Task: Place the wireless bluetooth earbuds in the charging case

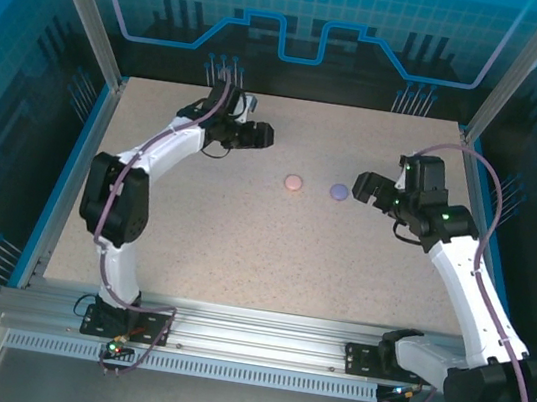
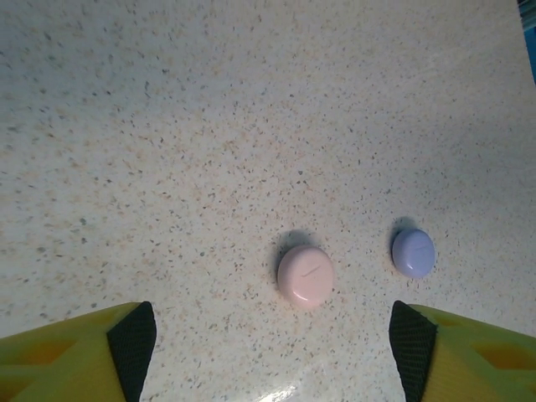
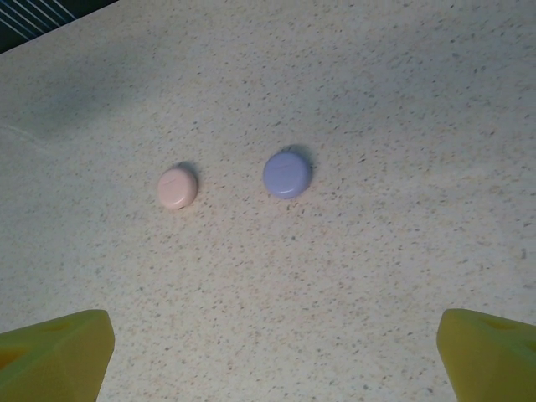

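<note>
- Left gripper [image 2: 272, 347] is spread wide with nothing between the jaws; it is hung above the table [image 1: 241, 248], short of the pink case [image 2: 305, 275].
- Right gripper [image 3: 272, 356] is also opened wide and empty, and is aimed at the purple case [image 3: 287, 174] from the opposite side.
- The cases are set side by side mid-table, near each other but apart, between the two grippers. Judged reason: one case per arm, each within easy reach.
- Both lids are seen shut and both cases are laid flat, lid up.
- The earbuds' position can't be told directly. With the cases closed they are judged to be seated inside, which would put the task at or near done.
- Orientation: the cases are round pucks, so no real long axis is given. A faint line on the pink lid is run diagonally in the left wrist view. Which way the earbud stems point can't be told.
</note>
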You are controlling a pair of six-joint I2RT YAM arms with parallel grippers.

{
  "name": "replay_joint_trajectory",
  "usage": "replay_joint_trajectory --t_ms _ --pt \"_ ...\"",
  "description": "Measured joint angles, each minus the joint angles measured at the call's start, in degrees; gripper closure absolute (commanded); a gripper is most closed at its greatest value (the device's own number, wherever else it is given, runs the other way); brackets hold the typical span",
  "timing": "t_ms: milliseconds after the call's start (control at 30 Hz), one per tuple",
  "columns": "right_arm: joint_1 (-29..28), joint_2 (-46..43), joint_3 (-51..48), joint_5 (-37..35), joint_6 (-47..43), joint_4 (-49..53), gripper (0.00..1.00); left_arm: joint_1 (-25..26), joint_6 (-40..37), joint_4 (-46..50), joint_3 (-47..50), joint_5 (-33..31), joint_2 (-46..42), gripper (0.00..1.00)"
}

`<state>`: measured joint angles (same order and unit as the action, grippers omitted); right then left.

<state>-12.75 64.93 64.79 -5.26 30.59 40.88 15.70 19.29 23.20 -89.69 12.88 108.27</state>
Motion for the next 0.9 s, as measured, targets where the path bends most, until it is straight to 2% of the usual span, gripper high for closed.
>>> replay_joint_trajectory --t_ms 200,467,667,900 --pt "0.4 0.7 -0.8 -6.1 -2.7 -2.5 0.0 0.0 -1.7 -10.8 16.3 -5.7 -13.0 0.01" --pt "2.3 1.9 -9.5 -16.4 -4.4 -13.8 0.0 0.2 -8.1 -33.9 40.3 -12.7 -31.6 0.01" --pt "2.3 4.7 -15.6 -25.7 -5.8 -21.4 0.0 0.2 -14.1 -43.0 49.7 -15.7 -37.4 0.01" --pt "2.4 8.7 -19.6 -30.4 -11.2 -29.8 0.0 0.2 -18.4 -49.2 57.9 -23.3 -39.0 0.01"
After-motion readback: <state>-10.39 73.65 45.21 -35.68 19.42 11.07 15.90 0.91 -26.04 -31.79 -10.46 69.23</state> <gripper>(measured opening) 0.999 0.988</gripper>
